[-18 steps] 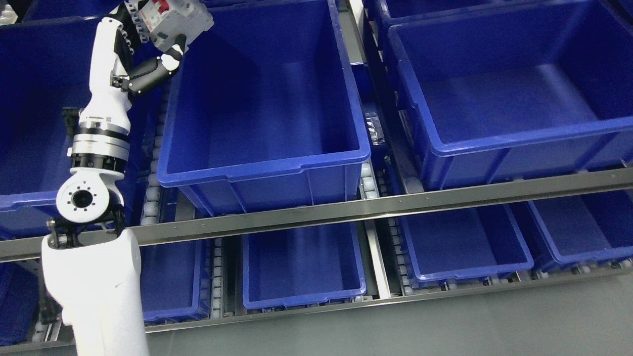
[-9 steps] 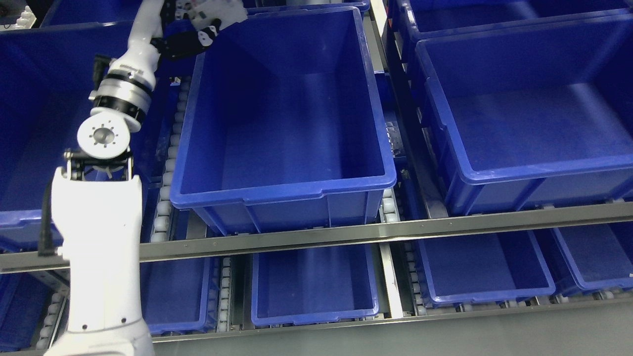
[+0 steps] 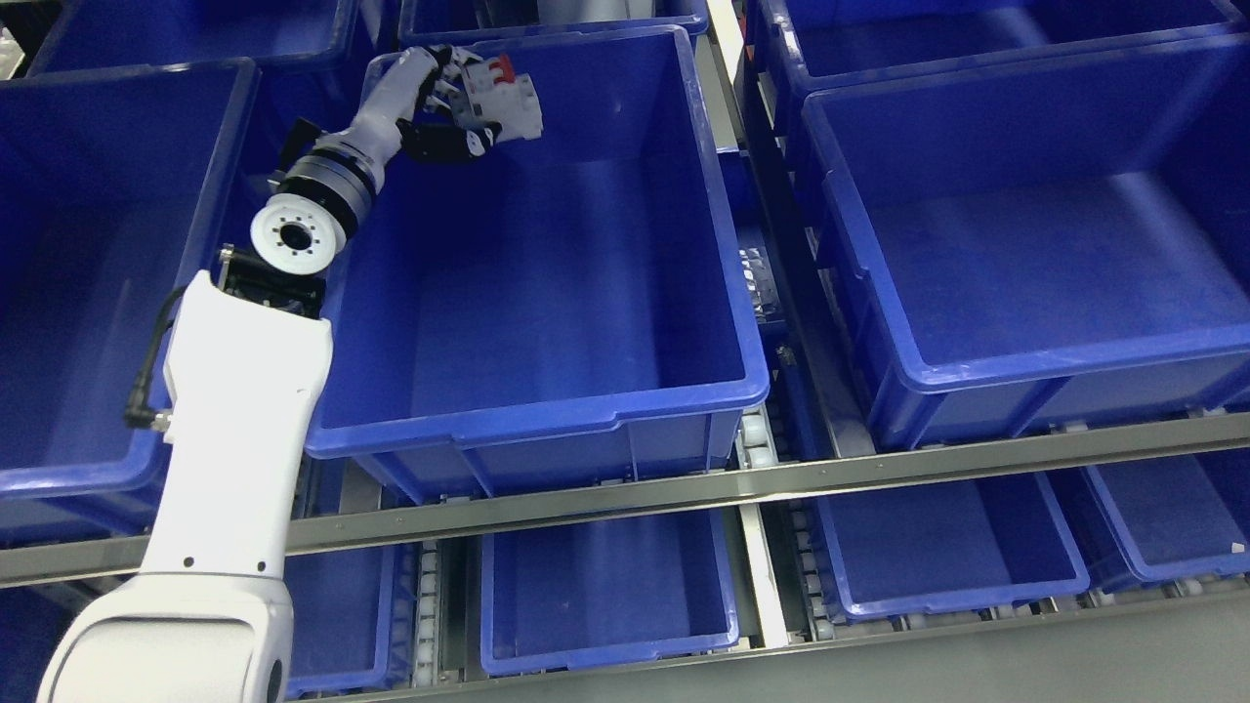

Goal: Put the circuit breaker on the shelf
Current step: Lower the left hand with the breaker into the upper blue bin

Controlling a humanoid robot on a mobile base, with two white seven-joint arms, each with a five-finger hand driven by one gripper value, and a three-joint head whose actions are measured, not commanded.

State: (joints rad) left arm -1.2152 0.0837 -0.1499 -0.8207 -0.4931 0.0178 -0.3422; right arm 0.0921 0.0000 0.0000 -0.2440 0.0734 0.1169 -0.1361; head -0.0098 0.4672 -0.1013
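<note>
My left hand (image 3: 459,107) is shut on a white circuit breaker (image 3: 508,98) with a red switch. It holds the breaker over the far left corner of the middle blue bin (image 3: 547,415) on the upper shelf level, above the bin's floor. The left arm (image 3: 234,410) reaches up from the lower left across the bin's left rim. The right hand is out of view.
More blue bins stand on the left (image 3: 59,478) and right (image 3: 1025,371) of the middle one, and others behind. A metal shelf rail (image 3: 781,478) runs across the front. Smaller blue bins (image 3: 605,586) sit on the lower level under it.
The camera view has shifted. My left hand has moved right and inward with the breaker, from above the bin's left rim to over its far left corner.
</note>
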